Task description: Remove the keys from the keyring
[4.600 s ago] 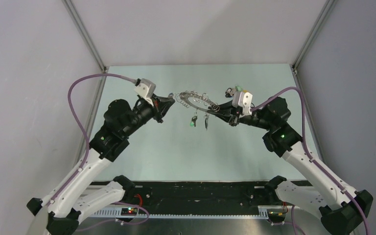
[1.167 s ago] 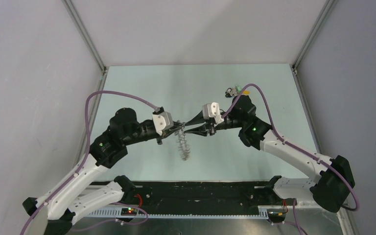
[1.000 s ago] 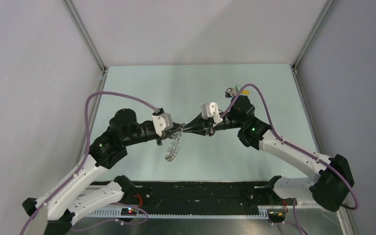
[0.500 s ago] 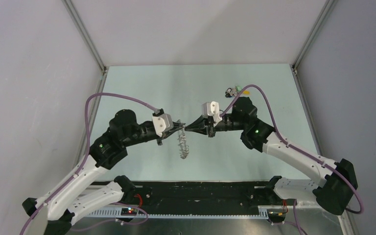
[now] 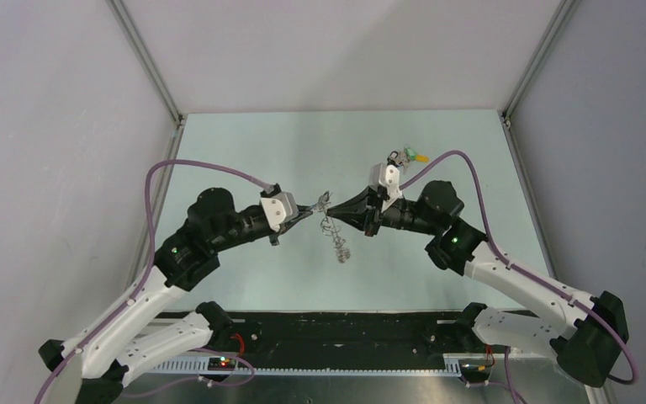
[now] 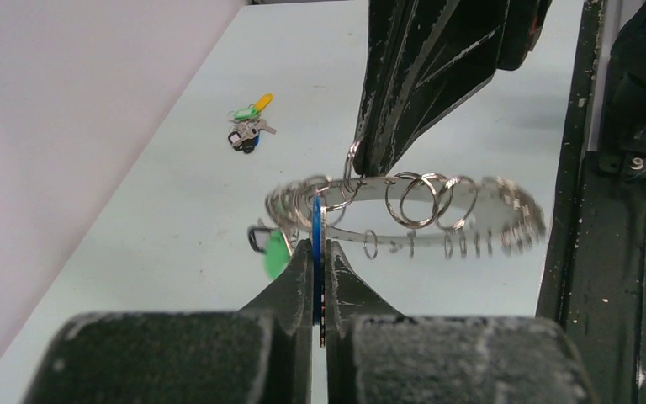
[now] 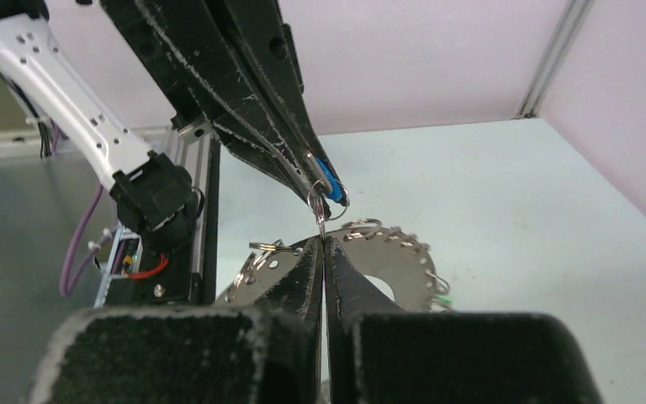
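The keyring (image 5: 337,236) is a toothed silver disc fringed with small split rings. It hangs edge-on in the air between my two grippers. My left gripper (image 5: 315,207) is shut on a blue-headed key (image 6: 315,231), which also shows in the right wrist view (image 7: 328,182). My right gripper (image 5: 330,213) meets it tip to tip and is shut on a thin small split ring (image 7: 319,204) beside the blue key. The keyring (image 6: 412,190) hangs under both tips, with a green key head (image 6: 276,253) on it. In the right wrist view the keyring (image 7: 387,257) lies behind my shut fingers (image 7: 307,261).
A small clump of loose keys with green, blue and yellow heads (image 5: 407,156) lies on the pale table at the back right, also in the left wrist view (image 6: 248,130). A black rail (image 5: 345,328) runs along the table's near edge. Walls stand close at left and right.
My right arm has turned its wrist and its body has drawn back to the right. The meeting point of the two tips has shifted slightly. The hanging keyring has swung to the right.
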Controlling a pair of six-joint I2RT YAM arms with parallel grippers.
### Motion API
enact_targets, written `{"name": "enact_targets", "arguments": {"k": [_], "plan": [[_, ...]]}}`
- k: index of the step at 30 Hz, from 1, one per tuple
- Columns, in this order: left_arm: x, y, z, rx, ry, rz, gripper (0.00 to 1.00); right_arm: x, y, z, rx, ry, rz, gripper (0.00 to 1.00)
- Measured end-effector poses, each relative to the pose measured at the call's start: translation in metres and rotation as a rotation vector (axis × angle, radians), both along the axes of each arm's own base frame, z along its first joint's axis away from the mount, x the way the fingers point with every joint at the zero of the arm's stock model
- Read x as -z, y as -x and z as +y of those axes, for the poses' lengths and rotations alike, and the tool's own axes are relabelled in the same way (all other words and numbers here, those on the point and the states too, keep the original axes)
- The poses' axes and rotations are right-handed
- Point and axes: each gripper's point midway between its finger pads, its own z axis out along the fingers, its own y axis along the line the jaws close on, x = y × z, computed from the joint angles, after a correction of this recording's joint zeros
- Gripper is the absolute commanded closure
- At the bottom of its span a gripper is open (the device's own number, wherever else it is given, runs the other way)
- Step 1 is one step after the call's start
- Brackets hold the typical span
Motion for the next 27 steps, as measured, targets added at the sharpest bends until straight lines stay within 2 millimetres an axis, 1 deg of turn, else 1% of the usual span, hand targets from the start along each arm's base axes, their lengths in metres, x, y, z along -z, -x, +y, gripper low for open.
{"name": "enact_targets", "arguments": {"k": [3, 4, 5, 6, 8, 10, 13, 18, 20, 24, 27], "plan": [[0.003, -0.002, 0.0, -0.006, -0.008, -0.001, 1.0, -0.002, -0.002, -0.003, 0.034, -0.054, 0.043, 1.0], [0.004, -0.002, 0.0, -0.007, -0.01, 0.0, 1.0, -0.002, -0.003, -0.003, 0.043, -0.069, 0.055, 0.96], [0.005, -0.002, 0.0, -0.009, -0.012, 0.002, 1.0, -0.002, -0.004, -0.004, 0.049, -0.082, 0.066, 0.9], [0.005, -0.003, 0.0, -0.009, -0.013, 0.003, 1.0, -0.002, -0.004, -0.004, 0.053, -0.09, 0.073, 0.76], [0.005, -0.003, 0.0, -0.01, -0.013, 0.003, 1.0, -0.002, -0.004, -0.004, 0.053, -0.1, 0.083, 0.64], [0.006, -0.002, 0.0, -0.009, -0.014, 0.005, 1.0, -0.005, -0.003, -0.004, 0.046, -0.108, 0.062, 0.62], [0.012, -0.002, 0.001, -0.01, -0.027, 0.017, 1.0, -0.007, -0.001, -0.004, 0.032, -0.105, 0.018, 0.62], [0.012, -0.002, 0.001, -0.009, -0.029, 0.019, 1.0, -0.005, 0.004, -0.004, 0.004, -0.077, -0.082, 0.67], [0.012, -0.001, 0.001, -0.008, -0.029, 0.019, 1.0, -0.003, 0.004, -0.004, -0.004, -0.063, -0.115, 0.68], [0.012, -0.001, 0.001, -0.005, -0.028, 0.019, 1.0, 0.001, 0.005, -0.001, -0.02, -0.028, -0.139, 0.68], [0.012, -0.001, 0.001, -0.005, -0.028, 0.019, 1.0, -0.001, 0.004, 0.003, -0.03, -0.018, -0.148, 0.68]]}}
